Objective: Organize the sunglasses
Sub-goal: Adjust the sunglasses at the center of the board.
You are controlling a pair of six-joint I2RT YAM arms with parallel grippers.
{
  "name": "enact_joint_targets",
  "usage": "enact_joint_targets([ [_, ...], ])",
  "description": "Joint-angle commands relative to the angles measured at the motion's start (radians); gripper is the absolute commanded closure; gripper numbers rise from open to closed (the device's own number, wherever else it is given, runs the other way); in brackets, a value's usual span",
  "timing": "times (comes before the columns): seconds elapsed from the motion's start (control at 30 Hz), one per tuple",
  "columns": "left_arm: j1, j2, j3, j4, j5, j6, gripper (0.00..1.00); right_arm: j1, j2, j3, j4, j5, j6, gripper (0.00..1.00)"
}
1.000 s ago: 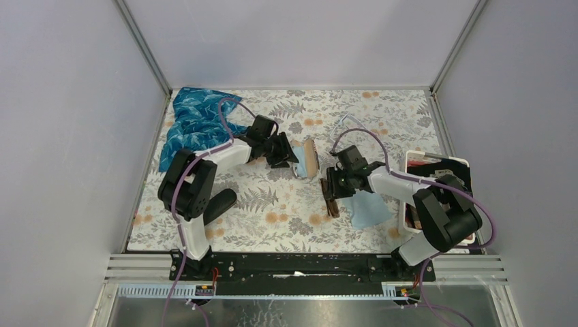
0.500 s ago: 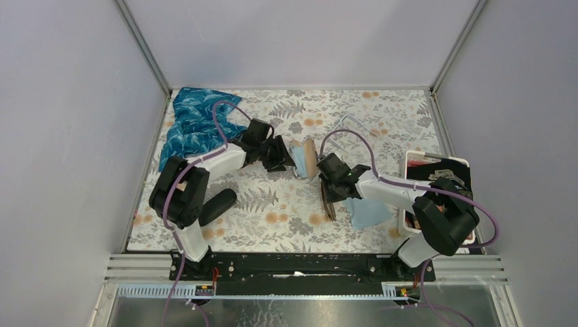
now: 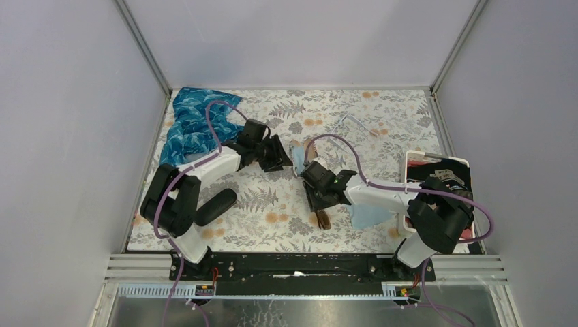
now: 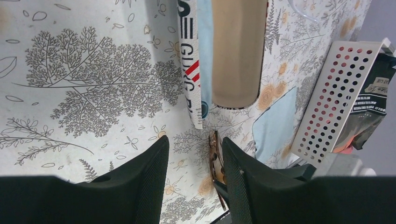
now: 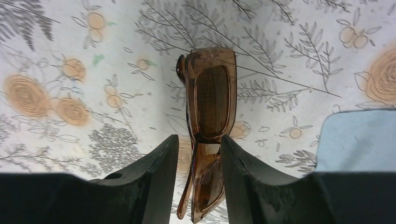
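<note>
Left wrist view showed the white perforated tray point(image 4: 336, 93) holding dark packets point(image 4: 369, 107), then the open tan-lined case point(image 4: 236, 46). The left gripper point(image 4: 194, 140) stood slightly parted, gripping nothing. The right gripper point(image 5: 199, 139) stood partly open at the folded sunglasses point(image 5: 210, 98) on the floral tablecloth point(image 5: 70, 56).

The sunglasses point(image 5: 210, 93) look like glossy, translucent brown plastic — smooth; the floral tablecloth point(image 5: 70, 56) is matt cloth, the perforated tray point(image 4: 336, 93) matt white metal (or plastic).
</note>
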Motion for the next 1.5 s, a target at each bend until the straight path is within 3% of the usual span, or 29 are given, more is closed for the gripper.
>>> enact_joint_targets([
  [0.0, -0.005, -0.027, -0.029, -0.007, -0.015, 0.026, 0.49, 0.020, 0.018, 0.054, 0.026, -0.045, 0.040, 0.54],
  [0.27, -0.005, -0.029, -0.043, -0.003, -0.005, 0.024, 0.49, 0.020, -0.047, -0.010, 0.168, -0.303, 0.001, 0.57],
  [0.47, -0.006, -0.050, -0.056, -0.003, -0.001, 0.017, 0.49, 0.016, -0.133, -0.041, 0.116, -0.220, -0.031, 0.59],
  [0.97, -0.006, -0.100, -0.091, -0.007, -0.001, -0.001, 0.49, 0.022, -0.151, -0.108, 0.085, -0.294, -0.093, 0.60],
  [1.17, -0.008, -0.095, -0.087, -0.004, 0.004, -0.002, 0.49, 0.032, -0.140, -0.094, 0.045, -0.206, -0.096, 0.73],
  [1.47, -0.009, -0.089, -0.090, 0.005, 0.010, -0.002, 0.49, 0.038, -0.190, -0.063, -0.072, 0.035, -0.053, 1.00],
])
